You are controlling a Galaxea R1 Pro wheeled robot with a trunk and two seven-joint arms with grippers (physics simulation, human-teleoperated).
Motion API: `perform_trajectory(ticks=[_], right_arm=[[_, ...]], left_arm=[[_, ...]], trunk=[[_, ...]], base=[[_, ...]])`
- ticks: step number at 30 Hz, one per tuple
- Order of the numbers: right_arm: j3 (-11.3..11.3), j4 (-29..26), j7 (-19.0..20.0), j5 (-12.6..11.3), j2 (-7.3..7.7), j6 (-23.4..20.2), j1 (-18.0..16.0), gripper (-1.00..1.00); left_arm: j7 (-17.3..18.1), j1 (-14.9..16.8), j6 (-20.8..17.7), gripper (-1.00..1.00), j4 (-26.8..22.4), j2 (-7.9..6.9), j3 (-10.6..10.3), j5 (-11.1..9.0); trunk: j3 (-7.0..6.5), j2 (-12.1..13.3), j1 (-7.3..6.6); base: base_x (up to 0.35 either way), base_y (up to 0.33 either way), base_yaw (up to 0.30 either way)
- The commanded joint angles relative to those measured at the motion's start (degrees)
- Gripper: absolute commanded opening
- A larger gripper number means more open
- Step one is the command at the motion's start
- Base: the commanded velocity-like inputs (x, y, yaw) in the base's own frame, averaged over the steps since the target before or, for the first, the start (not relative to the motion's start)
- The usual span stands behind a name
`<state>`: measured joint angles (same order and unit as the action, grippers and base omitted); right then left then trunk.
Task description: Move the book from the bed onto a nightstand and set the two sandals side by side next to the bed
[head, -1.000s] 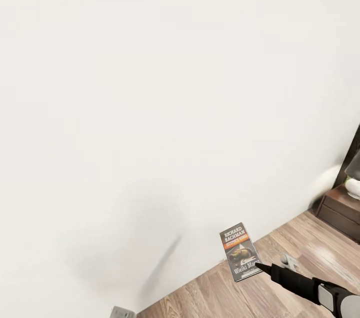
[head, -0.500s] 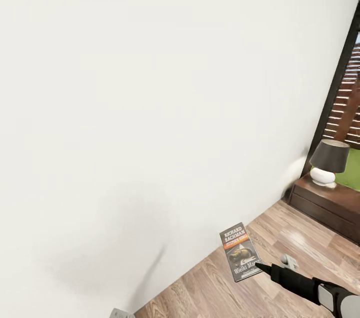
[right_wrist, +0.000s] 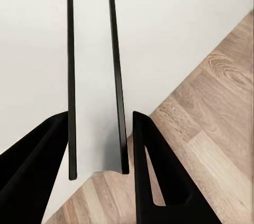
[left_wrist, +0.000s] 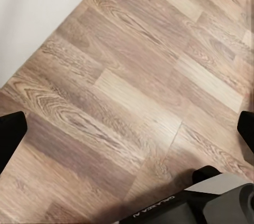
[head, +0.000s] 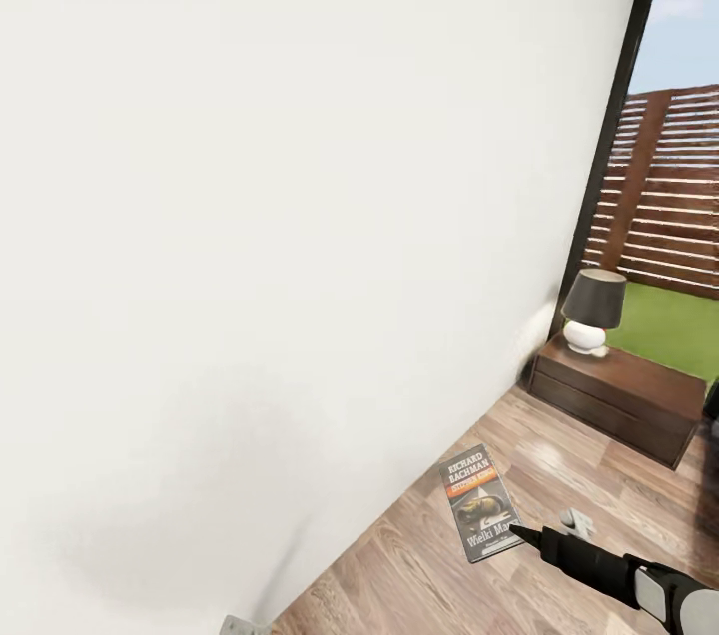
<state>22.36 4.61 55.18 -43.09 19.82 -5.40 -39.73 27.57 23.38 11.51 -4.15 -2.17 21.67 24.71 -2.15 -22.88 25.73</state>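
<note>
The book (head: 479, 502), dark with white "Richard Bachman" text and an orange band, hangs above the wood floor with my right gripper (head: 519, 533) shut on its lower corner. In the right wrist view the book (right_wrist: 95, 76) stands edge-on between the two black fingers (right_wrist: 37, 166). A nightstand (head: 619, 395), low and dark reddish-brown, stands against the wall at the right, well beyond the book. My left gripper (left_wrist: 128, 131) is open over bare floor planks, its fingertips (left_wrist: 10, 134) far apart. The bed and the sandals are out of view.
A white wall (head: 250, 216) takes up most of the head view, close on the left. A lamp (head: 591, 311) with a dark shade sits on the nightstand. A tall dark-framed window (head: 669, 166) shows fence and grass. Wood floor (head: 419, 575) runs along the wall.
The camera has swung right: the nightstand, lamp and window have slid into the picture from the right. The book and right gripper keep the same place in the view.
</note>
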Motion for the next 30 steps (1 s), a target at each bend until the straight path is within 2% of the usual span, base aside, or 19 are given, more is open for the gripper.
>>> perform_trajectory(ticks=[1,11,30], right_arm=[[0.0,0.1,0.3,-0.7,-0.02,-0.6,-0.1,-1.00],[0.0,0.1,0.3,-0.7,-0.01,-0.6,-0.1,-1.00],[0.0,0.1,0.3,-0.7,-0.02,-0.6,0.5,-1.00]], left_arm=[[0.1,0.0,0.3,1.00,0.0,-0.02,0.5,0.6],[0.2,0.0,0.3,1.00,0.0,-0.02,0.5,0.6],[0.2,0.0,0.3,1.00,0.0,-0.02,0.6,0.6]], trunk=[[0.02,0.0,0.05],[0.02,0.0,0.05],[0.02,0.0,0.05]], base=[[0.307,0.000,-0.282],[0.273,0.000,-0.282],[0.008,0.000,-0.282]])
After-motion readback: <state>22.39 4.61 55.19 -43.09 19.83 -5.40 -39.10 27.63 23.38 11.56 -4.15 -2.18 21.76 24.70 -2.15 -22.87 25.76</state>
